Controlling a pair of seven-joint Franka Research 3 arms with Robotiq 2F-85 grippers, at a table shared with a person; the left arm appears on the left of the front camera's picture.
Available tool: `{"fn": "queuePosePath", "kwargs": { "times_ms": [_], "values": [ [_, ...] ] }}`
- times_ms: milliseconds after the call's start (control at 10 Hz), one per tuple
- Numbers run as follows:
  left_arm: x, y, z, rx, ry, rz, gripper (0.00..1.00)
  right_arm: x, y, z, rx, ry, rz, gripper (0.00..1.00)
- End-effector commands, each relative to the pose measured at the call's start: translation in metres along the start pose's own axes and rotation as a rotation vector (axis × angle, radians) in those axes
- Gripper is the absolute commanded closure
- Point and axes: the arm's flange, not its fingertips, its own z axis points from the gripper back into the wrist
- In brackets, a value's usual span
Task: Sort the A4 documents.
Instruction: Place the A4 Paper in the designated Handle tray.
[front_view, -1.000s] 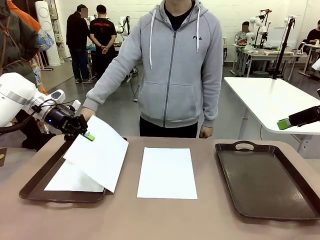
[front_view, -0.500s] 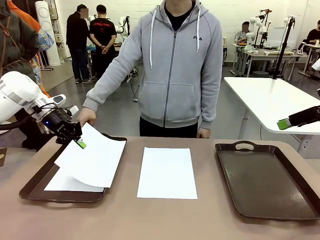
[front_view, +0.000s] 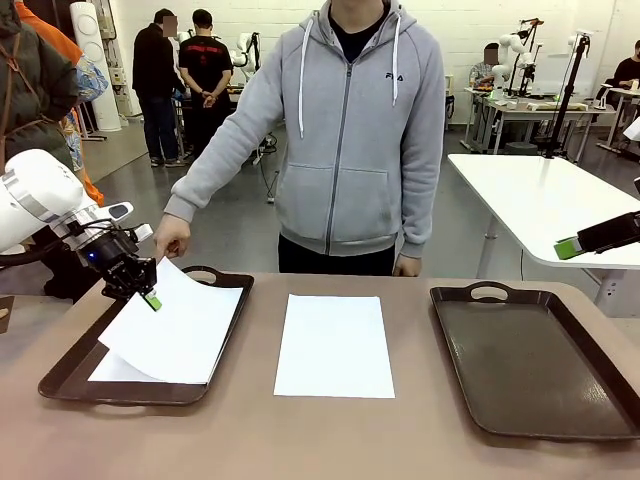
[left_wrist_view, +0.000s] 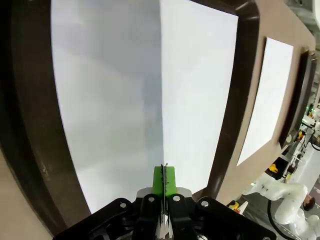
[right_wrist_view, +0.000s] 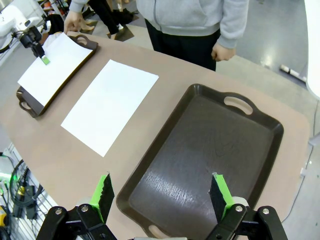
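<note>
Three thin white sheets. Left gripper (front_view: 152, 298) pinches top sheet (front_view: 180, 325), tilted over lower sheet (front_view: 115, 368) in glossy brown left tray (front_view: 68, 366); middle sheet (front_view: 334, 345) flat. Right gripper (right_wrist_view: 162, 192) wide, empty.

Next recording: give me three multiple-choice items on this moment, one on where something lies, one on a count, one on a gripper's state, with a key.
1. The loose sheet lies:
A) on the table, between the left tray and the right tray
B) inside the right tray
C) on the floor

2. Dark brown trays on the table:
A) one
B) two
C) three

3. The left gripper is:
A) open above the left tray
B) shut on a sheet
C) shut on a tray handle

Key:
1 A, it lies flat on the tabletop in the gap between the trays.
2 B, one stands at each side of the table.
3 B, its green pads pinch the held sheet over the left tray.
</note>
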Motion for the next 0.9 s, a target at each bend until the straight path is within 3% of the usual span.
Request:
{"fn": "queuePosePath", "kwargs": {
  "times_ms": [0, 700, 800],
  "values": [
    [0.007, -0.0026, 0.0047, 0.045, 0.002, 0.002, 0.99, -0.0004, -0.0005, -0.0028, 0.025, -0.006, -0.005, 0.0],
    [0.0118, 0.0026, 0.0026, 0.091, 0.019, 0.023, 0.99, -0.0004, -0.0005, -0.0028, 0.025, -0.006, -0.005, 0.0],
    [0.0115, 0.0028, 0.0035, 0.099, 0.024, 0.03, 0.94, -0.0004, -0.0005, -0.0028, 0.025, -0.006, -0.005, 0.0]
  ]
}}
